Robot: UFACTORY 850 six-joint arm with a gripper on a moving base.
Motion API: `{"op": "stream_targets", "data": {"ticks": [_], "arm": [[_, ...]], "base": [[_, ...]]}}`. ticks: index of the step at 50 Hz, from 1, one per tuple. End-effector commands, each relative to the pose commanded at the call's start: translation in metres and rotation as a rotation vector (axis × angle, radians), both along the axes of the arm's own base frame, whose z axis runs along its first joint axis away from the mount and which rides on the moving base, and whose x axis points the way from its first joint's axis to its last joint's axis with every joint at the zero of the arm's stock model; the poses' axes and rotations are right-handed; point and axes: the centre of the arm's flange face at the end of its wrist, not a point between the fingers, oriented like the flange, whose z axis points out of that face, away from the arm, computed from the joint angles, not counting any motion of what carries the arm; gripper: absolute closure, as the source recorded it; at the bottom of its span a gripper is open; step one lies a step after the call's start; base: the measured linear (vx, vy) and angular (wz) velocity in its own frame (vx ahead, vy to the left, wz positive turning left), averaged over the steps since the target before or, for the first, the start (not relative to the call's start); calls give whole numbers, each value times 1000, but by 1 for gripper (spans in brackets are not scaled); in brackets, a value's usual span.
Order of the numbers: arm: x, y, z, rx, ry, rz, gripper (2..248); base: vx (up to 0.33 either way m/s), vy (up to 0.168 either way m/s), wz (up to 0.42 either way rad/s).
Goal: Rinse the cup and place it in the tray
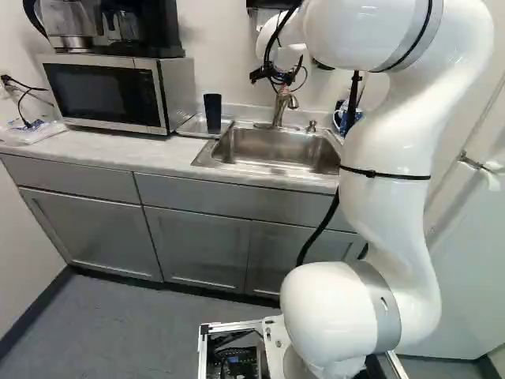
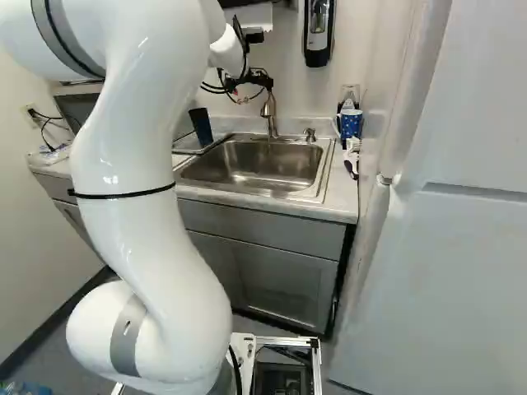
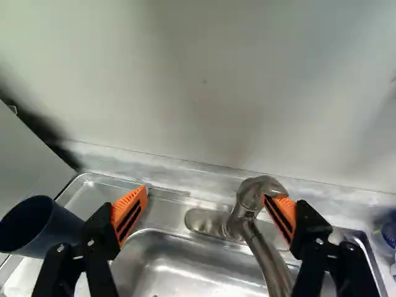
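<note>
Arm: nearest, reaching forward over the sink, with the tray and cup off to its left.
Sink: metal basin below the gripper, its rim running up close beside the tray.
Tray: shallow, low-sided, beside the sink; its rim is low enough that it should hardly hinder a grasp higher up.
Cup: dark, tall, standing upright on the tray, mouth up, just outside the gripper.
Cup, weight: probably light if empty; any water left inside would make it heavier and quicker to slop.
Cup, wall: looks like thin, fairly stiff plastic, so unlikely to shatter, though a hard pinch at the open rim may bend it.
Cup, surface: smooth, and likely slippery when wet; a firm, even squeeze would suit it.
Cup, hold: best taken around the middle of its side, from two sides; it narrows towards the foot, so a low grip might slide.
Gripper: spread wide, holding nothing, above the back of the sink.
Faucet: close by one orange pad; whether they touch is hard to judge from this angle.
</note>
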Motion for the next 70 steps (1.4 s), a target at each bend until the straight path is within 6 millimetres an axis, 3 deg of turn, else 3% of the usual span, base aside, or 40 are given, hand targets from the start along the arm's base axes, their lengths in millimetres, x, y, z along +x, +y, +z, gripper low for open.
{"op": "stream_targets", "data": {"ticks": [54, 70], "arm": [[3, 0, 2, -1, -29, 0, 3], [-9, -4, 3, -1, -23, -7, 3]], "base": [[0, 0, 0], [0, 0, 0]]}}
